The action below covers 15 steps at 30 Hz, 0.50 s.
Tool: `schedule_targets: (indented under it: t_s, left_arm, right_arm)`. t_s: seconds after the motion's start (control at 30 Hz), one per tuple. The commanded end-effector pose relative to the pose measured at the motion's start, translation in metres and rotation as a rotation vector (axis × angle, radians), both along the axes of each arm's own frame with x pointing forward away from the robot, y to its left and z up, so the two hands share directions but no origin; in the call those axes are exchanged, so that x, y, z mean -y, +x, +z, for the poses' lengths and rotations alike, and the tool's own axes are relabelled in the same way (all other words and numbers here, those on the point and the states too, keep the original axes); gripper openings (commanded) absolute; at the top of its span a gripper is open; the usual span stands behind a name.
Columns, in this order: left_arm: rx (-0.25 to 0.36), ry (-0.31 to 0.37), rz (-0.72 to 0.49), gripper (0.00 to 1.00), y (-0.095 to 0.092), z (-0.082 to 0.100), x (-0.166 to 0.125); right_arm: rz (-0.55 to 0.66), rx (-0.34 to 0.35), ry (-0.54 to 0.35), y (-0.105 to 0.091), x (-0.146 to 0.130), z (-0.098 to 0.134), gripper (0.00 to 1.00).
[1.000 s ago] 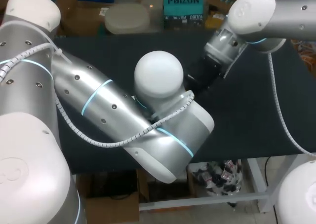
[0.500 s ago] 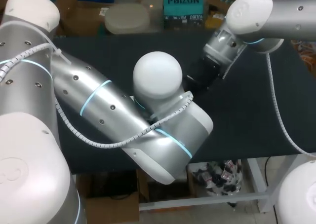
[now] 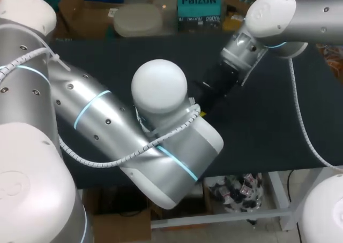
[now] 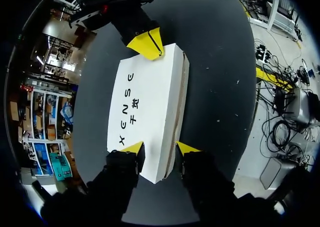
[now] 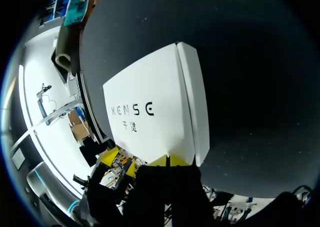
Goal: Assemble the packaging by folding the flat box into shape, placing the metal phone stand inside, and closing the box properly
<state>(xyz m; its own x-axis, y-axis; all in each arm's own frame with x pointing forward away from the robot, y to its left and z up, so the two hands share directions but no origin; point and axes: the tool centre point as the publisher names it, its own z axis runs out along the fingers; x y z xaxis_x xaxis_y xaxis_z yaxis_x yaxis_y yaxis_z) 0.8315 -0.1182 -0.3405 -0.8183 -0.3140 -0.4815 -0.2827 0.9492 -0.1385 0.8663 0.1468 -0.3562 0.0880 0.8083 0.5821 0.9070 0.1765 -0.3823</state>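
Note:
A white box [image 4: 150,102] with black print lies closed on the dark table; a brown seam runs along one long side. My left gripper [image 4: 160,148] is part open at its near corner, one yellow tip on the printed face and the other against the seamed side. My right gripper [image 5: 167,161] is shut, its joined yellow tips pressed against the box [image 5: 155,107] at its edge; the same right gripper [image 4: 147,43] shows at the box's far end in the left wrist view. In the head view my left arm [image 3: 155,141] hides the box. No metal phone stand is in sight.
The dark table top [image 4: 220,62] spreads around the box on all sides. In the head view the table's front edge [image 3: 268,169] runs just beyond my left arm's elbow, and my right arm [image 3: 252,39] comes in from the back right.
My left arm has shifted a little toward the left of the head view. The right arm has barely moved.

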Motion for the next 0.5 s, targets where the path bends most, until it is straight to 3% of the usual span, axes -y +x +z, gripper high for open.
schedule_targets:
  t_s: [0.03,0.23,0.33,0.5]
  left_arm:
    - [-0.001,-0.107,-0.057,0.40,-0.006,0.012,-0.015]
    - [-0.039,-0.184,-0.085,0.23,-0.002,0.019,-0.022]
    - [-0.070,-0.218,-0.095,0.00,0.001,0.020,-0.025]
    - [-0.124,-0.279,-0.107,0.00,0.009,0.017,-0.031]
  right_arm:
    - [0.006,-0.007,-0.003,0.002,-0.002,0.000,0.00]
    - [0.006,-0.007,-0.004,0.002,-0.003,0.000,0.00]
    - [0.006,-0.007,-0.004,0.002,-0.003,0.000,0.00]
    - [0.007,-0.007,-0.005,0.002,-0.003,0.000,0.00]
